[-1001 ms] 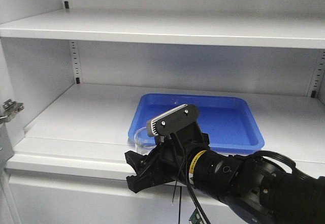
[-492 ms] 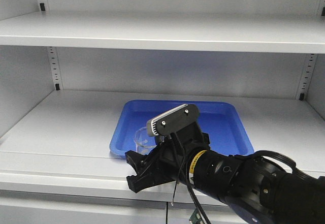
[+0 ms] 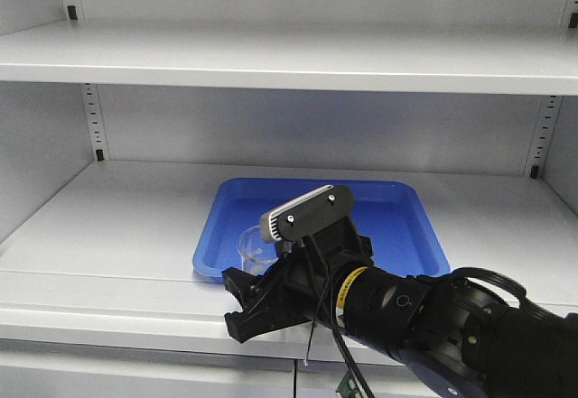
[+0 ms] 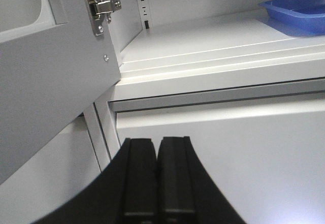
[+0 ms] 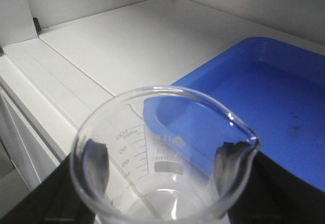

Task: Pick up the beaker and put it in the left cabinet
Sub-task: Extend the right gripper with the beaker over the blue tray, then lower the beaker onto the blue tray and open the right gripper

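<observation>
right jaws: your right gripper [image 5: 161, 183] is clamping the beaker [image 5: 152, 148], with dark pads [image 5: 96, 168] pressing on both sides of the glass
left jaws: your left gripper [image 4: 156, 150] is sitting pinched tight, holding nothing and facing the front panel below the shelf lip
beaker place: it's riding in the right jaws at the front left corner of the blue tray [image 3: 406, 222], just past the shelf's front edge; whether it's touching down, can't tell
long axis: it's standing roughly upright, mouth opening up toward the wrist camera, spout at 3 o'clock in that view
key relation: the beaker is already between the jaws, so you're only lining it up with a landing spot; the tray floor is lying at 1 o'clock and bare shelf at 10 o'clock
nearer arm: the right one is carrying, the left is hanging low and well apart
step, my read: you're nearing the put-down in the left cabinet [image 3: 117, 226]
counts: one beaker, one tray, two shelves showing, two grippers, one door hinge [image 4: 100, 8]
</observation>
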Motion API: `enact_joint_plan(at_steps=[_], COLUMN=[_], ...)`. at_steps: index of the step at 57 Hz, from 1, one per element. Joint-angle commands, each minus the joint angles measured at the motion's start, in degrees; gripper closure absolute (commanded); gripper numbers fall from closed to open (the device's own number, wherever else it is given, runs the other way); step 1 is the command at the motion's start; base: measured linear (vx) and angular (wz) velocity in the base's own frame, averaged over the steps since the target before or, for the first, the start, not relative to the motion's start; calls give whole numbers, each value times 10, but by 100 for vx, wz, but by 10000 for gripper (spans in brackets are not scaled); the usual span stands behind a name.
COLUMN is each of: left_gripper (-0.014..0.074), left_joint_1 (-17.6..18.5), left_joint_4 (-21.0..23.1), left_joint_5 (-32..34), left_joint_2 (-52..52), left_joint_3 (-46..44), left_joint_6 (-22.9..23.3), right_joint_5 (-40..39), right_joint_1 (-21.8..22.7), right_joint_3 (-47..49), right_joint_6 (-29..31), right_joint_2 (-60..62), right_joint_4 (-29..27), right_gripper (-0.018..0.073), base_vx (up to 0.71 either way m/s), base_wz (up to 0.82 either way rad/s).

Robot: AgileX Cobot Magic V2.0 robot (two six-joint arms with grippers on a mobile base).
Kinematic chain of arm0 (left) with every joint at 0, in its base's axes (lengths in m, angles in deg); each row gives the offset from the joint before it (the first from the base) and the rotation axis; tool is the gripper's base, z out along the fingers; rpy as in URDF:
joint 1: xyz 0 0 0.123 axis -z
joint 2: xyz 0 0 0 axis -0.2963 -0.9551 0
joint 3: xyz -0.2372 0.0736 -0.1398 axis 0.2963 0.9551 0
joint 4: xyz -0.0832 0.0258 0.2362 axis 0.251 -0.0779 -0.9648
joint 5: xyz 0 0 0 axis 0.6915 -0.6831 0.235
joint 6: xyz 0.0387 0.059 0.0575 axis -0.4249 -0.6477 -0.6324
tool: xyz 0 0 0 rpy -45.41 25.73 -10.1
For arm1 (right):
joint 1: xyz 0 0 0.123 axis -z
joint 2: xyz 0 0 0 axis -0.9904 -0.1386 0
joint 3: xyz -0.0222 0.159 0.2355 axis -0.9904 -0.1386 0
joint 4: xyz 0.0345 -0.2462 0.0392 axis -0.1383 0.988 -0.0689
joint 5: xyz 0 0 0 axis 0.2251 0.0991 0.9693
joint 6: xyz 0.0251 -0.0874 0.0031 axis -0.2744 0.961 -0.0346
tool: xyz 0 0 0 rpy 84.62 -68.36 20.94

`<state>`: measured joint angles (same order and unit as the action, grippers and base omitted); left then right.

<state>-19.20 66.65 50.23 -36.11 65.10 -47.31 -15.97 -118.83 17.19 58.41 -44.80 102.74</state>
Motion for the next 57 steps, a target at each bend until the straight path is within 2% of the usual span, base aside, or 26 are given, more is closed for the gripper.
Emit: enact_joint_plan(at_steps=[1,15,21,29,41,57], left_gripper=[603,603,603,603,603,603], left_joint_1=[0,0,0,0,0,0], left_joint_4=[3,3,3,3,3,3], left_joint_5=[50,50,50,50,50,50], left_joint_2=[6,6,6,6,6,6], left_joint_3=[-10,-10,-10,-10,-10,-10], left_joint_6=[1,1,1,1,1,1], right_joint_5=[-53,-75,-87,-83,-77,-31], right_joint_1=[3,12,39,78,129,136], right_joint_3=[19,19,24,48,119,263], right_joint_6=[0,6,6,6,7,12], right_joint_2=[26,24,17,2,-57,-180], right_joint_4=[-2,-3,-12,-57,-61,-30], right_gripper=[568,566,564,564,561,560], base_vx=[0,0,0,0,0,0], base_wz=[0,0,0,0,0,0])
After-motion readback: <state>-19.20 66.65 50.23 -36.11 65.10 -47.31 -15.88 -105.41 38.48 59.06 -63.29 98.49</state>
